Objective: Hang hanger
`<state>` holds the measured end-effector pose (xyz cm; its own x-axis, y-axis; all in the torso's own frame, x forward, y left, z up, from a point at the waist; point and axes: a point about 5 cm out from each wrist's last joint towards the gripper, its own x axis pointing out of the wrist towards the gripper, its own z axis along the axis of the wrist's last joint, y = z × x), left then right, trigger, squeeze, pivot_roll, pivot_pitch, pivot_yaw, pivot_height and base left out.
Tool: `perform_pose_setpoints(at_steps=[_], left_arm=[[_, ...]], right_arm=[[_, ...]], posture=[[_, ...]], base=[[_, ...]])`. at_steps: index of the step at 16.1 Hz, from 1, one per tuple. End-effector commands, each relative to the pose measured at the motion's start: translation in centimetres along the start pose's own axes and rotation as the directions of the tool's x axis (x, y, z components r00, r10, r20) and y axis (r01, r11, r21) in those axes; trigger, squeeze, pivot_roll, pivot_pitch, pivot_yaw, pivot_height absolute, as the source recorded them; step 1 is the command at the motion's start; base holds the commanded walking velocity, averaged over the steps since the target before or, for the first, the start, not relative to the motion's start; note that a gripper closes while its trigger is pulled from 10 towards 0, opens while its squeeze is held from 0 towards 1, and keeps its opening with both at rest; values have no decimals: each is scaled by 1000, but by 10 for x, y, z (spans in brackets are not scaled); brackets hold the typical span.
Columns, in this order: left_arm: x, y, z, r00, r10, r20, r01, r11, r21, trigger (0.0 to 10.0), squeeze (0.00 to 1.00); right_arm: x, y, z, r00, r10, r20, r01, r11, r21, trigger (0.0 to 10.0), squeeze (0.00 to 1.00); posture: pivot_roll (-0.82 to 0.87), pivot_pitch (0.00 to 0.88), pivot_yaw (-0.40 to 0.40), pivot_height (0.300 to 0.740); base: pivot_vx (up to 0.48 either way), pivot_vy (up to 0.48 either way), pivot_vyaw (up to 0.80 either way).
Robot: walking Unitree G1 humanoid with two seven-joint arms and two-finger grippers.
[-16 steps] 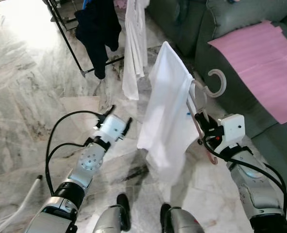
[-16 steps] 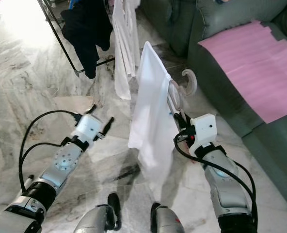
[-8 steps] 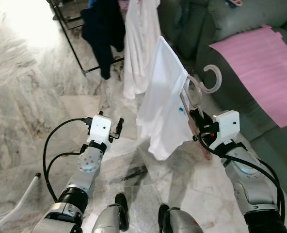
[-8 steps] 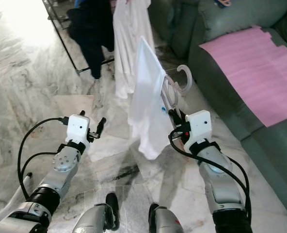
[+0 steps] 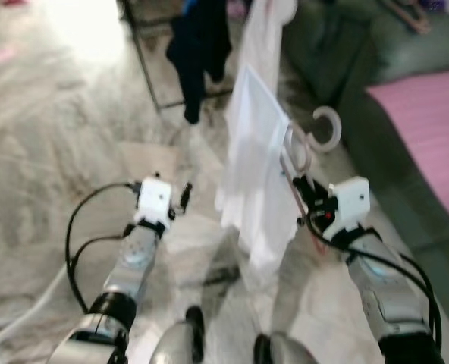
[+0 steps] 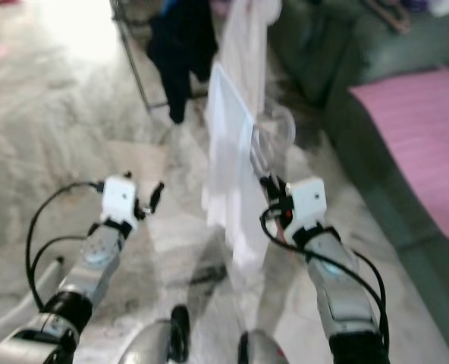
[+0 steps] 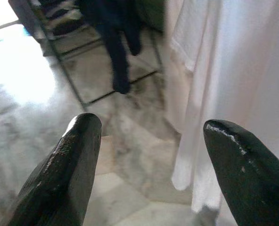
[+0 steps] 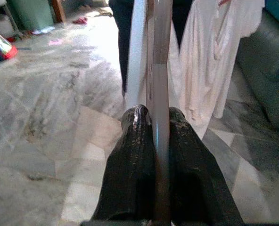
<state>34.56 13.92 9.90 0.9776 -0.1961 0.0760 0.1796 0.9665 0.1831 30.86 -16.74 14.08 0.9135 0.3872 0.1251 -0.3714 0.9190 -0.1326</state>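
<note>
This is looking like a home, a living room being used for drying laundry. A pale marble floor point(image 5: 58, 136) is stretching across the left and near parts of the scene. A grey-green sofa point(image 5: 361, 68) is sitting on the far right, with a pink cloth point(image 5: 429, 129) lying over its seat. At the far side a black rack point(image 5: 145, 68) is standing on the floor, with a dark garment point(image 5: 198, 45) and a white garment point(image 5: 262, 30) hanging side by side.
</note>
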Motion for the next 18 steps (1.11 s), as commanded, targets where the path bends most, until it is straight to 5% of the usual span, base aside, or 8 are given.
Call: perform_pose_setpoints(at_steps=[1, 7, 18], left_arm=[[-2, -9, -4, 999, -29, -18, 29, 999, -14, 10000, 0], [-4, 0, -16, 991, 68, -119, -68, 998, 3, 10000, 0], [-8, -3, -11, 993, 71, -93, -73, 997, -18, 10000, 0]], right_arm=[[-4, -4, 7, 999, -16, 42, 17, 1000, -11, 10000, 0], [-3, -1, 5, 999, -16, 31, 16, 1000, 1, 10000, 0], [-4, 9, 11, 997, -33, 68, 34, 999, -4, 10000, 0]], posture=[[-9, 272, 32, 740], [-5, 278, 35, 740], [10, 234, 40, 740]], base=[[352, 0, 0], [59, 0, 0], [0, 0, 0]])
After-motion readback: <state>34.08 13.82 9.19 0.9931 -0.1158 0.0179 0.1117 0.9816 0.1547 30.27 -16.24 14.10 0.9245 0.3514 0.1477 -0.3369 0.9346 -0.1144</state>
